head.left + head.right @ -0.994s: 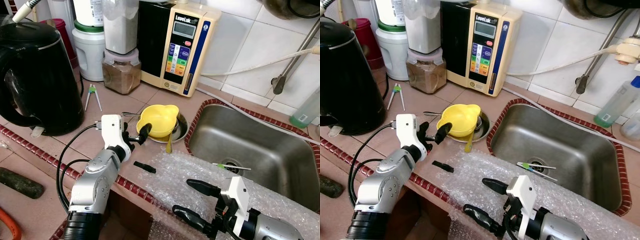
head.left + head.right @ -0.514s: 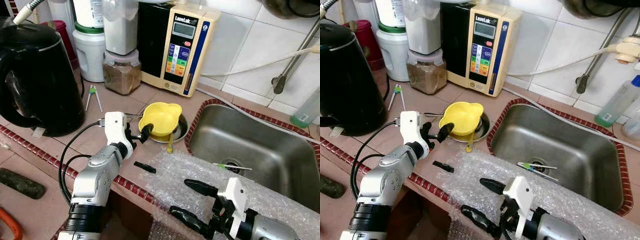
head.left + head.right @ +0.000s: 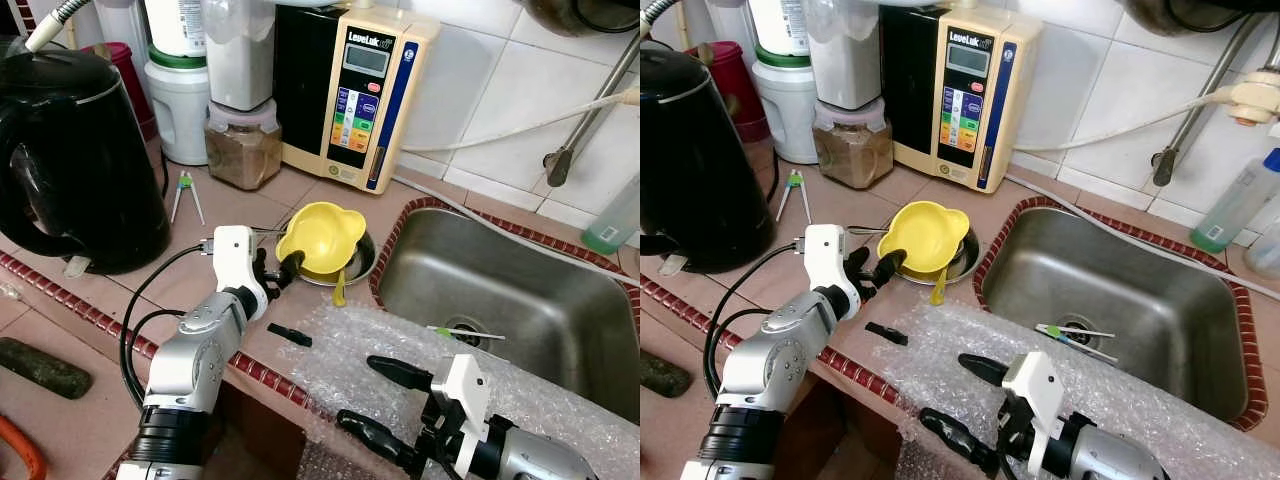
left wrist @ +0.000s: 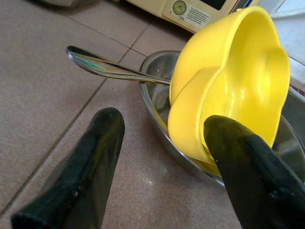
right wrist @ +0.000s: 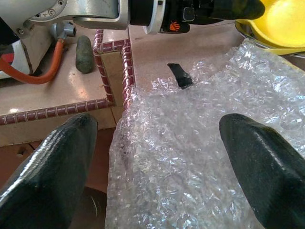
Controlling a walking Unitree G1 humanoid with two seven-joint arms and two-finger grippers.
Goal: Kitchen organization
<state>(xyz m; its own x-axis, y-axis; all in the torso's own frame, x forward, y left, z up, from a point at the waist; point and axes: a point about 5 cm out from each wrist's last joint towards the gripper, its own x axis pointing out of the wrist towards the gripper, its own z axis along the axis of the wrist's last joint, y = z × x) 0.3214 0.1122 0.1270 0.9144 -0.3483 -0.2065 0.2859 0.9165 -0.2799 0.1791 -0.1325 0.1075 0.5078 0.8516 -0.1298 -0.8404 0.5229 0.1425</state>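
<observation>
A tiled kitchen counter (image 3: 130, 285) with a red-brick edge runs beside a steel sink (image 3: 520, 300), whose far right end is cut off by the frame. A black kettle (image 3: 70, 150) stands at the counter's left end, cropped at its side. A sheet of bubble wrap (image 3: 400, 345) lies over the counter edge near the sink. The left arm reaches forward over the counter, its left gripper (image 4: 162, 157) spread wide around the rim of a tilted yellow bowl (image 3: 320, 235); one finger (image 4: 248, 167) touches the rim while the other stands apart. The bowl rests in a shallow metal dish (image 4: 157, 102), mostly hidden beneath it, alongside a spoon (image 4: 109, 67). The right gripper (image 3: 385, 400) hovers wide open above the bubble wrap, holding nothing. A small black piece (image 3: 289, 334) lies on the counter; what it is cannot be made out.
</observation>
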